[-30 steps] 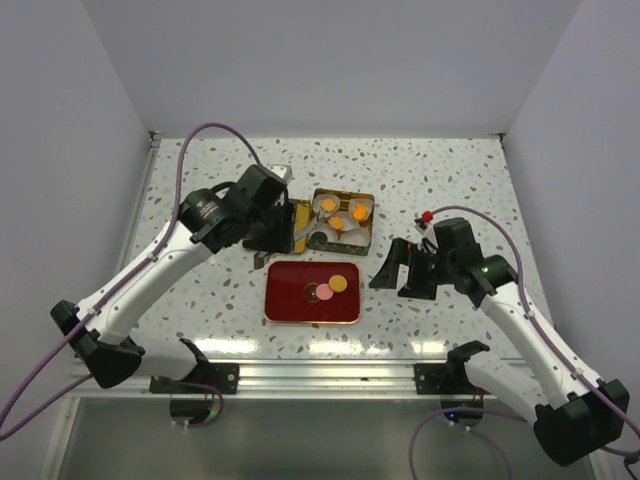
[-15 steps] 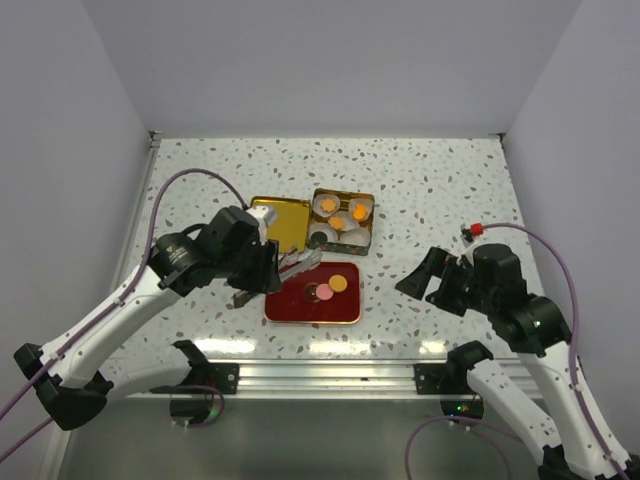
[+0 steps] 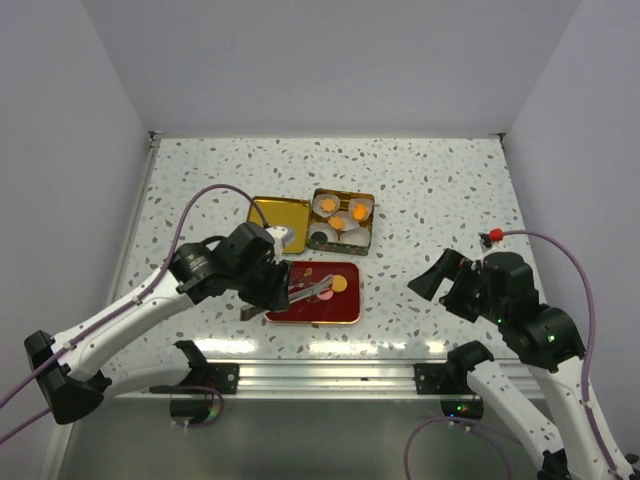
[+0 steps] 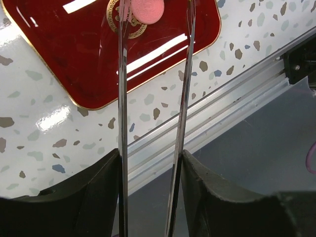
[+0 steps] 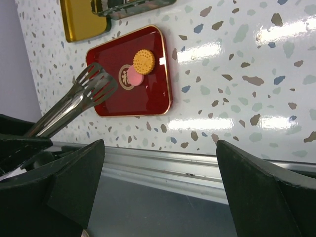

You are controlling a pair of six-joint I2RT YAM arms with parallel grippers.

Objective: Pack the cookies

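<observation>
You can pass along the table's [image 3: 450, 180] far and right edges; tin [image 3: 344, 192], lid [image 3: 272, 215] and red tray [image 3: 340, 308] block the middle.

Table [image 3: 450, 180]: red tray [image 3: 340, 310], tin [image 3: 343, 192], gold lid [image 3: 272, 212]

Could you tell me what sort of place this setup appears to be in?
Probably a robotics test cell rather than a kitchen: plain white walls box in a speckled tabletop, and the left arm and right arm are bolted to an aluminium rail at its near edge.
</observation>
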